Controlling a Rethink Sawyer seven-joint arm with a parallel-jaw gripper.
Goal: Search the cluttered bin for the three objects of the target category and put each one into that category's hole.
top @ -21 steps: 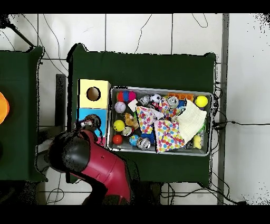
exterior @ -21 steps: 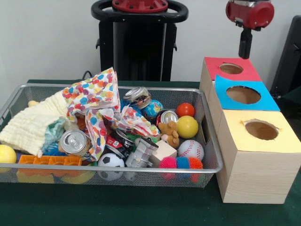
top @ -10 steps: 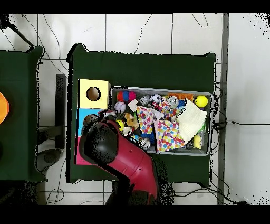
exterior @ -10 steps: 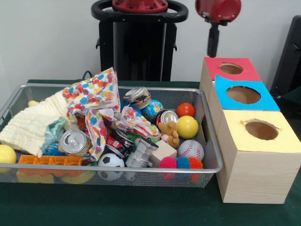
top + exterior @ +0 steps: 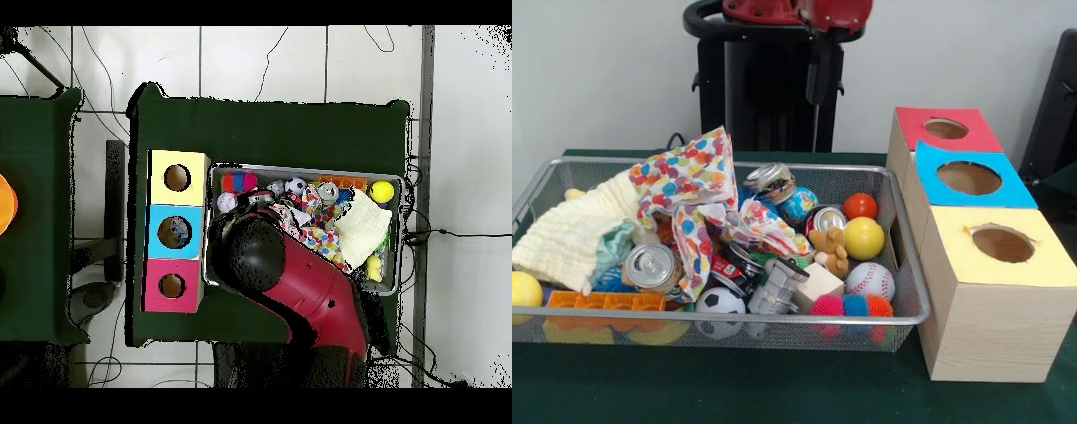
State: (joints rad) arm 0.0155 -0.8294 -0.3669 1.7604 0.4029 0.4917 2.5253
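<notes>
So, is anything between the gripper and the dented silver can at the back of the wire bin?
Nothing visible: the dented silver can lies exposed on top of the pile, beside the multicoloured spotted cloth, with the gripper above.

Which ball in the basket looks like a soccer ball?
The black-and-white ball at the basket's front edge, beside the orange tray. The others are plain yellow, red, baseball-stitched, globe-patterned or spiky.

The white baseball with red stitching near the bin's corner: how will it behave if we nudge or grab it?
The white baseball with red stitching is round, so it will probably roll when nudged. The spiky pink and orange balls and wire mesh bin wall beside it should stop it quickly.
</notes>
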